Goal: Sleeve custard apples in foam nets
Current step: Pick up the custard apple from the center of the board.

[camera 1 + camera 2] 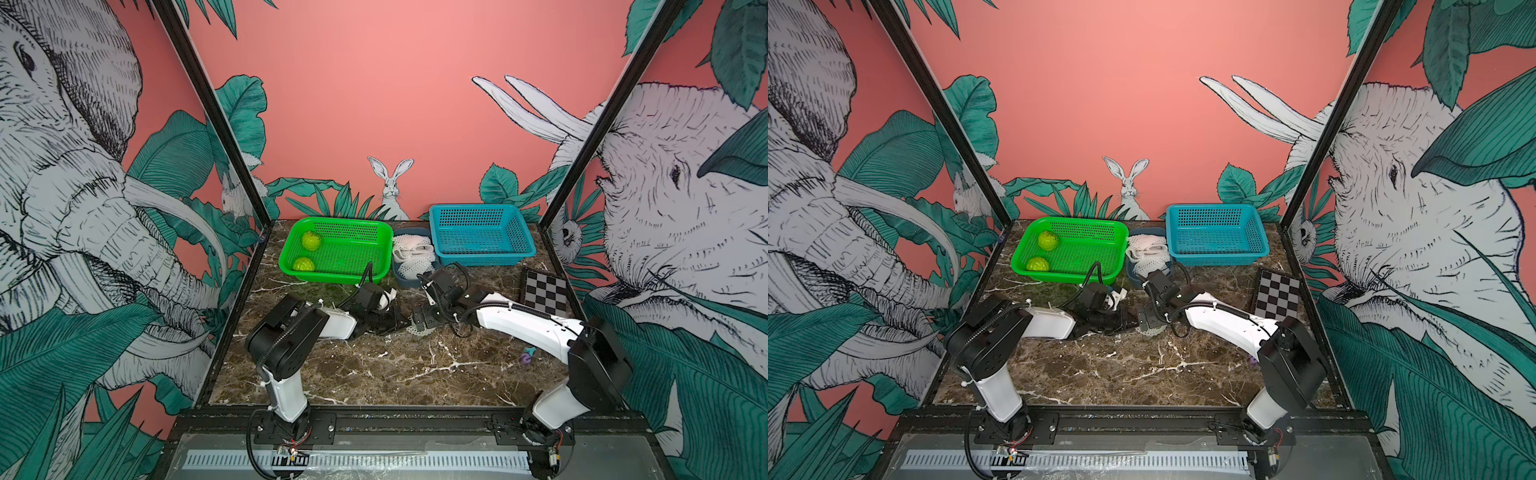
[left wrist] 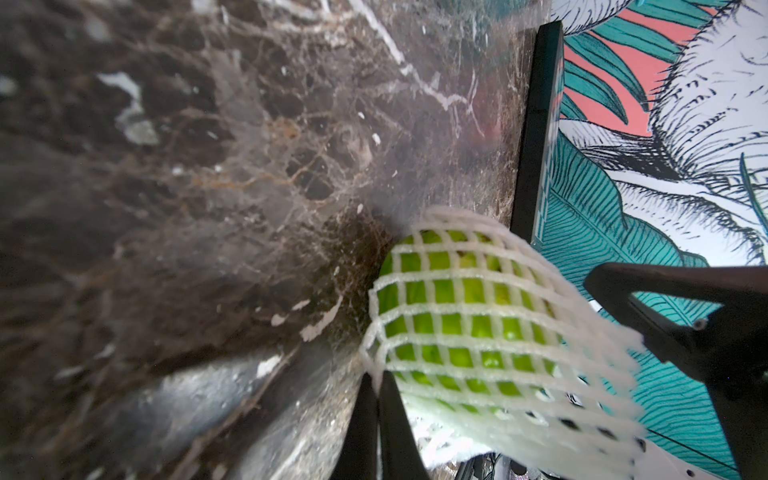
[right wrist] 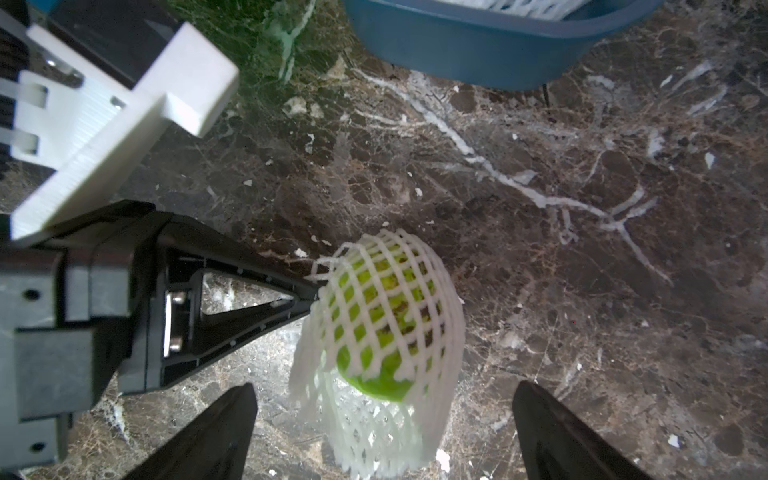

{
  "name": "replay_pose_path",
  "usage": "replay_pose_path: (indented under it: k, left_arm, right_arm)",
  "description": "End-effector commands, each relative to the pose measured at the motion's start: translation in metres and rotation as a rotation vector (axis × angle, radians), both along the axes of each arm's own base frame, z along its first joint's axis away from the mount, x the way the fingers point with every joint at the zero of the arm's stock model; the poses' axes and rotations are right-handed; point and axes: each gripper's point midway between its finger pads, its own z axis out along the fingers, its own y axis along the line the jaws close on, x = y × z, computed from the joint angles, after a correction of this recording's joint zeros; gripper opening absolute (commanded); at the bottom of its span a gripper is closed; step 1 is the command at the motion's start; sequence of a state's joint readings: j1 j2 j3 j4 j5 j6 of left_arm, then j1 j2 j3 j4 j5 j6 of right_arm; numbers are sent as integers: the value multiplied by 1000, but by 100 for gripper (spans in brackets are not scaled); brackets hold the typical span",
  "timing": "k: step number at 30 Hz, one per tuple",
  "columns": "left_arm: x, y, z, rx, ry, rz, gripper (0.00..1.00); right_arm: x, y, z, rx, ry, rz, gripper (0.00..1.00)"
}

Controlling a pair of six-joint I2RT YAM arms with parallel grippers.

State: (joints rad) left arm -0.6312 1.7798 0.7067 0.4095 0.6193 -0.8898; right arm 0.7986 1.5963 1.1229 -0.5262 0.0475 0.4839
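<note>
Nearest the lens, the black rail [image 1: 407, 424] along the front edge carries both arm bases. Beyond it the two arms stretch inward and meet at the middle of the brown marble table [image 1: 374, 374]. There a custard apple [image 3: 382, 316] rests on the marble inside a foam net [image 3: 419, 266] — the mesh covers most of the fruit, a patch of bare green skin shows at one end, and the loose tail of the sleeve trails past it. The left gripper [image 3: 313, 289] is pressed together on the net's edge, pinching the mesh right beside the fruit. The right gripper [image 3: 384, 386] stands spread wide, its fingers [image 3: 216, 432] on either side of the loose tail and apart from it. At the back, two more custard apples [image 1: 311, 240] lie bare in the green basket [image 1: 332, 276]. Spare foam nets [image 1: 413, 253] fill the grey-blue tub [image 1: 409, 281], which sits between that basket and the blue basket [image 1: 478, 258]. A checkerboard [image 1: 544, 293] lies near the right arm.
</note>
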Motion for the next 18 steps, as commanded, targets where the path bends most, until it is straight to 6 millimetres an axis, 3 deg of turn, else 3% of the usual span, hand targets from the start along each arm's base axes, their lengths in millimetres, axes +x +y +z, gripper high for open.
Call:
replay_pose_path:
  k: [1, 12, 18]
  left_arm:
    - [5, -7, 18, -30, -47, -7, 0]
    - [4, -9, 19, -38, -49, -11, 0]
    - [5, -10, 17, -39, -44, -10, 0]
  right_arm:
    - [-2, -1, -11, -36, 32, -12, 96]
    - [2, 0, -27, -64, 60, -38, 85]
    - [8, 3, -32, -71, 56, -47, 84]
